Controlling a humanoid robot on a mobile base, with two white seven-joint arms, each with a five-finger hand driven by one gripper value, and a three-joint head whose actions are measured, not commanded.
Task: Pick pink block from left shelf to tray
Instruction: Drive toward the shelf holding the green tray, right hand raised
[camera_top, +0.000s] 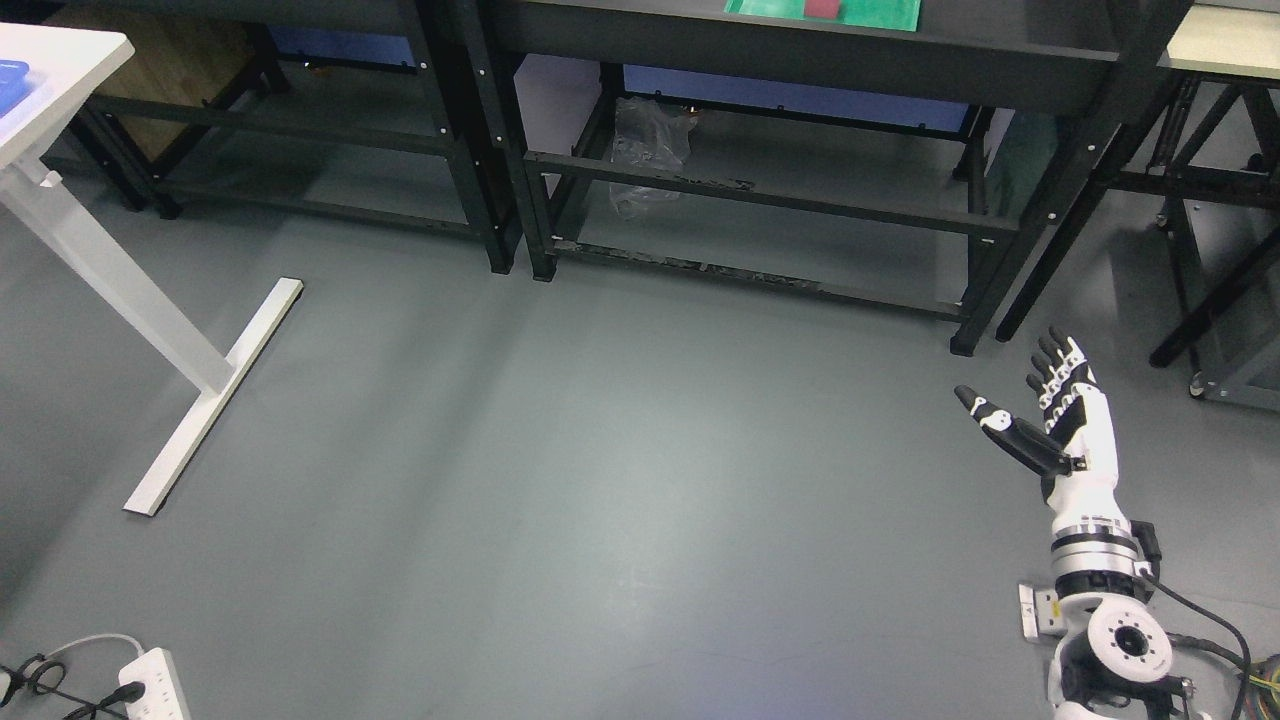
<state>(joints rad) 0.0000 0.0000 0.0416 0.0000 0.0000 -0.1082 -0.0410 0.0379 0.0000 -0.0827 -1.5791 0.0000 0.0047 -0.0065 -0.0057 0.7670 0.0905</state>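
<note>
The pink block (824, 8), small and square, is seen on a flat green tray (880, 14); the right hand's (1050, 415) fingers are spread wide, empty.

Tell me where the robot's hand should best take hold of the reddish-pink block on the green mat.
Only the pink block's lower part shows at the top edge, sitting on the green mat. Probably pinch its two side faces from the front. The right hand hangs open, far below the shelf.
</note>
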